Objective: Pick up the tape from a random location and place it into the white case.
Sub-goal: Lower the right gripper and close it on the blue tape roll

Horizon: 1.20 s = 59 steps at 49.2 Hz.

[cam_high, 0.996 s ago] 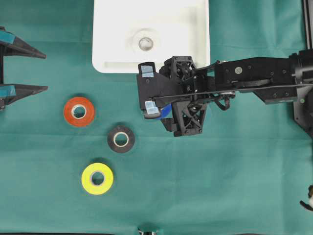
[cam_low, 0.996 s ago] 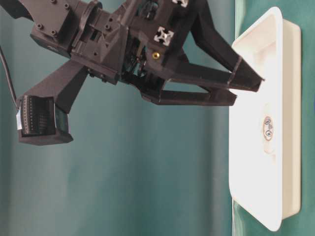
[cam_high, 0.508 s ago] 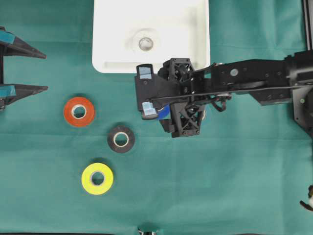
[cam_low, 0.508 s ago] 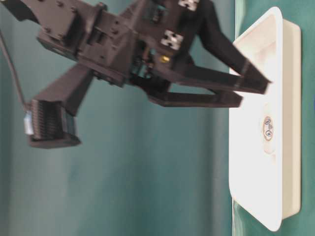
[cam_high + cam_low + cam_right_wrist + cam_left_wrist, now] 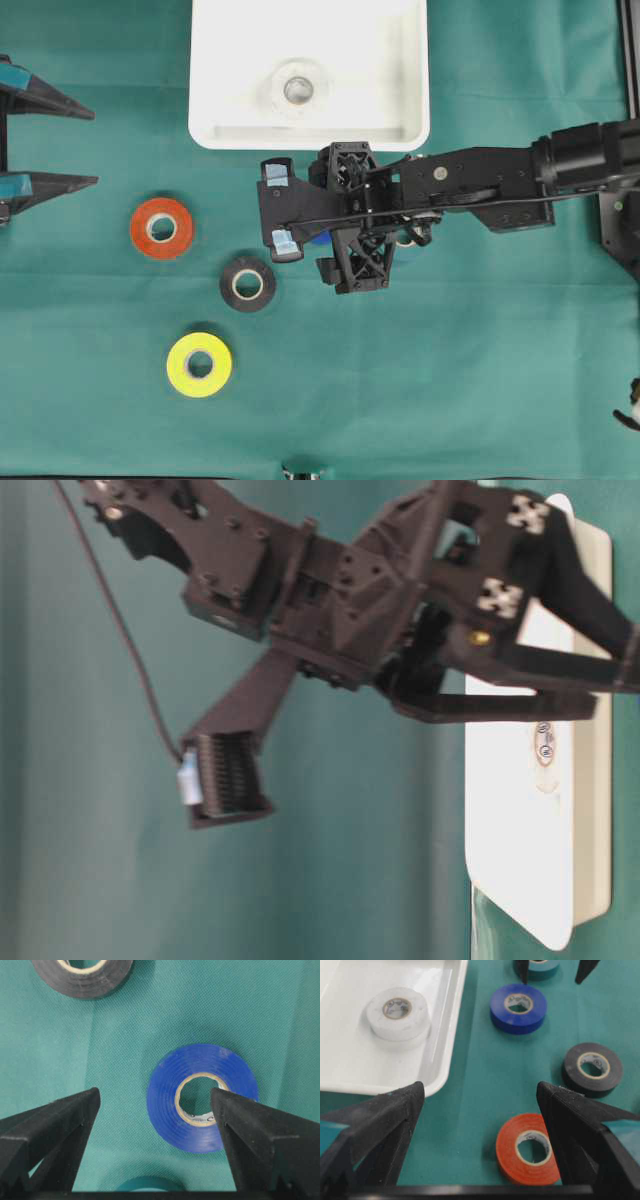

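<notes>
A blue tape roll [image 5: 202,1105] lies flat on the green cloth. My right gripper [image 5: 155,1097] hovers open over it, with its right finger above the roll's right side and the left finger well clear of it. From overhead the right gripper [image 5: 280,208] sits just below the white case [image 5: 215,60], and only a sliver of the blue tape [image 5: 319,238] shows under it. The white case holds a white tape roll [image 5: 298,88]. My left gripper [image 5: 50,140] stands open at the left edge, holding nothing.
Orange tape [image 5: 160,228], black tape [image 5: 247,284] and yellow tape [image 5: 199,365] lie on the cloth left of the right gripper. A teal roll [image 5: 537,967] sits beneath the right arm. The case rim [image 5: 455,1020] is close to the blue tape [image 5: 518,1007].
My right gripper has moved left and lower over the blue tape, its jaws staying wide. The left gripper and all the rolls have stayed put.
</notes>
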Tool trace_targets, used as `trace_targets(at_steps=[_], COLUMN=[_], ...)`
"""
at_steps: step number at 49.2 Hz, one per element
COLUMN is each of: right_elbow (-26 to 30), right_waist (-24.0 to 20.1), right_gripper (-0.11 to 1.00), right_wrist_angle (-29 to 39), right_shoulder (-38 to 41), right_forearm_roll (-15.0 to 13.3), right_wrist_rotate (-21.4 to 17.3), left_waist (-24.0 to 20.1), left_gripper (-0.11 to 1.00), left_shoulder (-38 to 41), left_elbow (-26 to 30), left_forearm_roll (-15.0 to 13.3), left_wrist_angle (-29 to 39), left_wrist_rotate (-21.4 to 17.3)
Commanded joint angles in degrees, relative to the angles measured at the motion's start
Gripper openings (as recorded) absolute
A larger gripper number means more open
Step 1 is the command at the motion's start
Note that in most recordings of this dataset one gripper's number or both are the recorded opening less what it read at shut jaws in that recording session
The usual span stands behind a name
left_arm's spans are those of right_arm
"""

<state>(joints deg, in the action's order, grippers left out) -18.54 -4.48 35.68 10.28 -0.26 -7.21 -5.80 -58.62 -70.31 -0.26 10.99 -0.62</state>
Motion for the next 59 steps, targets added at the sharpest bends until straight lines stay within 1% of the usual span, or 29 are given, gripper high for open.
trace_targets(at_steps=[1, 7, 21, 27, 48, 50, 52, 59], right_elbow=[0.2, -0.8, -4.4, -4.7, -4.7, -4.6, -4.5, -4.4], right_waist=[-0.3, -0.2, -0.1, 0.0, 0.3, 0.4, 0.4, 1.0], right_gripper=[0.92, 0.91, 0.89, 0.89, 0.87, 0.85, 0.80, 0.49], right_wrist_angle=[-1.0, -2.5, -8.6, -10.5, -11.1, -11.1, -11.1, -11.1], right_shoulder=[-0.1, 0.7, 2.8, 4.0, 4.8, 4.8, 4.8, 4.7], right_forearm_roll=[-0.1, -0.1, -0.2, -0.2, -0.3, -0.3, -0.4, -0.9], right_wrist_rotate=[-0.1, -0.1, -1.1, -1.3, -1.3, -1.1, -1.3, -1.1], left_waist=[-0.2, -0.2, -0.2, -0.2, -0.2, -0.2, -0.2, -0.2], left_gripper=[0.95, 0.95, 0.95, 0.95, 0.95, 0.95, 0.95, 0.95], left_shoulder=[0.5, 0.5, 0.5, 0.6, 0.6, 0.5, 0.5, 0.6], left_elbow=[0.6, 0.6, 0.6, 0.6, 0.6, 0.6, 0.6, 0.6], left_forearm_roll=[-0.1, 0.0, -0.2, -0.2, -0.2, -0.2, -0.2, -0.2], left_wrist_angle=[-0.3, -0.3, -0.3, -0.4, -0.5, -0.5, -0.5, -0.6], left_wrist_rotate=[0.2, 0.3, 0.3, 0.3, 0.3, 0.3, 0.3, 0.4])
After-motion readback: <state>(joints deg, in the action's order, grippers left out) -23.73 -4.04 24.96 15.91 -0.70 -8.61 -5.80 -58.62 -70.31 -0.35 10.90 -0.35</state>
